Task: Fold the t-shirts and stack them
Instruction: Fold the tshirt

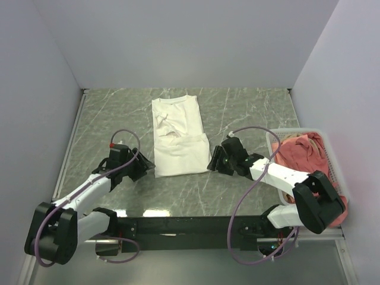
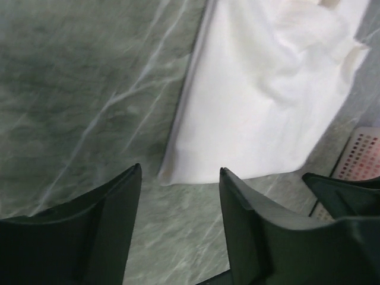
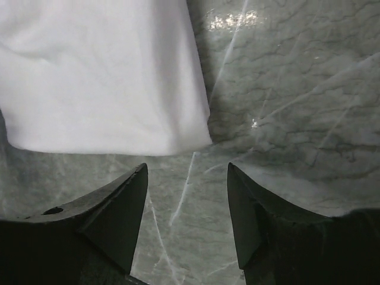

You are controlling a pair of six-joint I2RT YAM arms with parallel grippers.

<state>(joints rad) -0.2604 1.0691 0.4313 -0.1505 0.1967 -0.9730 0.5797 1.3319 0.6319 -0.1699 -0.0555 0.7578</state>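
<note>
Left fingers [image 1: 147,163] and right fingers [image 1: 214,162] are standing released, grasping nothing. They are flanking the near corners of the white cloth t-shirt [image 1: 177,139], probably ready to pinch them for a crosswise fold. It is lying just ahead, between them, as a long folded strip on the green marbled worktop [image 1: 107,113]. A salmon-pink t-shirt [image 1: 303,151] is waiting outboard of the right fingers in the white slatted plastic basket [image 1: 270,139].
</note>
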